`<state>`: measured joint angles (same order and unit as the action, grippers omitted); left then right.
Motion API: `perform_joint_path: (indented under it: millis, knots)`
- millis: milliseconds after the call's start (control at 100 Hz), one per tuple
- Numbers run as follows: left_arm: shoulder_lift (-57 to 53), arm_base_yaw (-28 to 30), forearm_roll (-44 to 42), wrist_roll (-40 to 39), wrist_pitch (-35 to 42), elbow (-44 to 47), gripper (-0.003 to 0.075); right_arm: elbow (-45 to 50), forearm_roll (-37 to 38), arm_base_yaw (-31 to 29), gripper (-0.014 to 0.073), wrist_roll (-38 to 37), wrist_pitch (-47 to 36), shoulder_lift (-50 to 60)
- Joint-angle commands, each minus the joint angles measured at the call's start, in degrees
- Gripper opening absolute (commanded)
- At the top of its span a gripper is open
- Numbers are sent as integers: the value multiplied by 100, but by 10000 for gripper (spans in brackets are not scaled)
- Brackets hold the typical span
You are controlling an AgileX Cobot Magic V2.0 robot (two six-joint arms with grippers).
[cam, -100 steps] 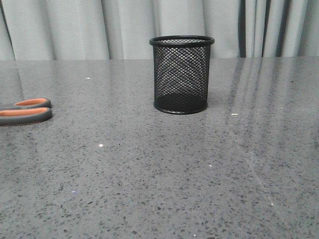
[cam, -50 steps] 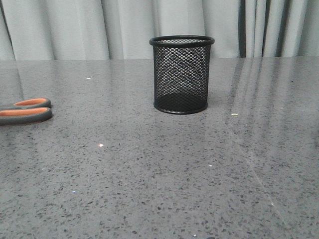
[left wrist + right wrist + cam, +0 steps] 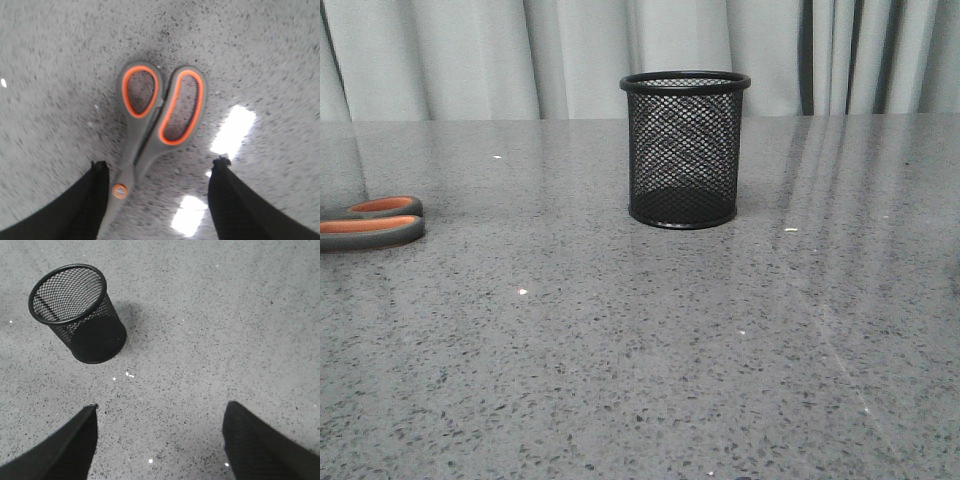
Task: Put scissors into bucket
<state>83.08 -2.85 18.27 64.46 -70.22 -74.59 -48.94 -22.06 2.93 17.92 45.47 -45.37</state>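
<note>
The scissors (image 3: 375, 222) lie flat at the table's left edge in the front view; only their grey, orange-lined handles show there. In the left wrist view the scissors (image 3: 155, 117) lie under my open left gripper (image 3: 159, 165), the orange pivot screw close to one finger, the blades hidden. The bucket (image 3: 684, 150), a black wire-mesh cup, stands upright at the middle back of the table. The right wrist view shows the bucket (image 3: 80, 315) empty, some way from my open, empty right gripper (image 3: 160, 407). Neither gripper shows in the front view.
The grey speckled table (image 3: 640, 350) runs to grey curtains (image 3: 570, 50) at the back. Small bright specks lie on the surface near the bucket.
</note>
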Motion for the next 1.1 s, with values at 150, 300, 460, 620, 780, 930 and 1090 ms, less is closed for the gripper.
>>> perform_joint_path:
  millis: [150, 300, 460, 620, 780, 930, 1090]
  knots:
    - [130, -16, -232, 1241, -295, -375, 410, -201, -127, 38, 475, 98, -308, 4]
    - [167, -16, -392, 1848, -295, -375, 412, -201, -127, 243, 475, 151, -308, 4]
    - [261, -16, -351, 2242, -285, -375, 411, -201, -100, 372, 475, 151, -318, 4]
    - [507, -16, -151, 2378, -285, -375, 411, -201, -64, 433, 475, 155, -326, 4]
    - [712, -16, -151, 2431, -285, -375, 411, -201, -64, 480, 475, 155, -326, 4]
    - [927, -16, -151, 2473, -285, -375, 411, -201, -54, 547, 475, 155, -326, 4]
    - [1064, -16, -128, 2477, -285, -375, 411, -201, -46, 587, 475, 155, -326, 4]
